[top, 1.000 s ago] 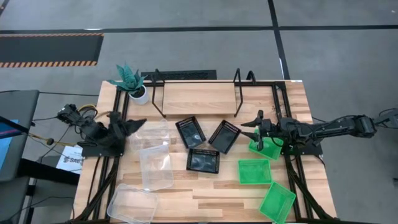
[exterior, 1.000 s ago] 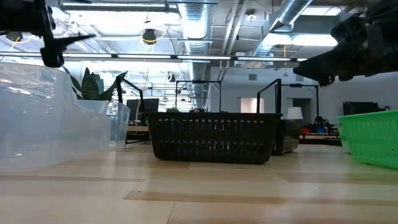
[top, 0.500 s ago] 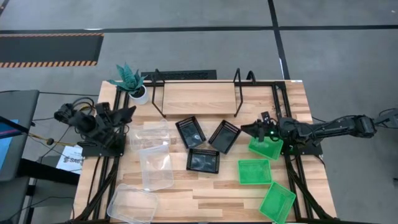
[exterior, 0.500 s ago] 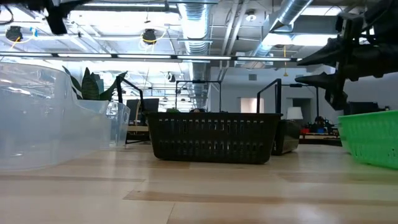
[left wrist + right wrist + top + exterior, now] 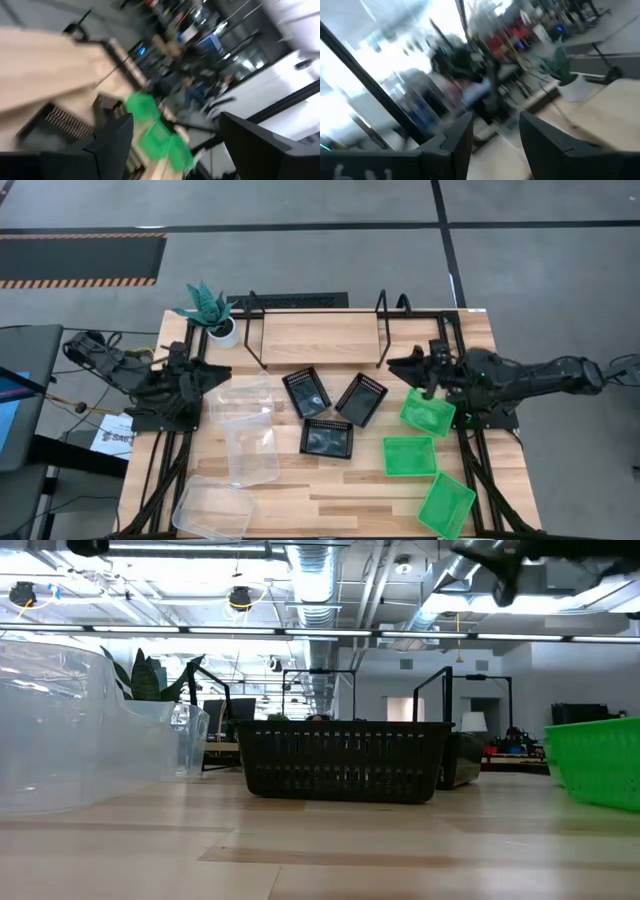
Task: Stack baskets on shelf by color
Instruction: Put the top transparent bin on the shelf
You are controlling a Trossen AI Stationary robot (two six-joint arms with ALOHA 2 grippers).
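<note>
There are nine baskets on the table: three clear baskets (image 5: 248,450), three black baskets (image 5: 327,438) and three green baskets (image 5: 409,456). One shelf (image 5: 315,338) stands there, and one plant pot (image 5: 224,331). Two grippers show: the left gripper (image 5: 216,373) just beside the clear ones, the right gripper (image 5: 403,364) just beside the green ones.
</note>
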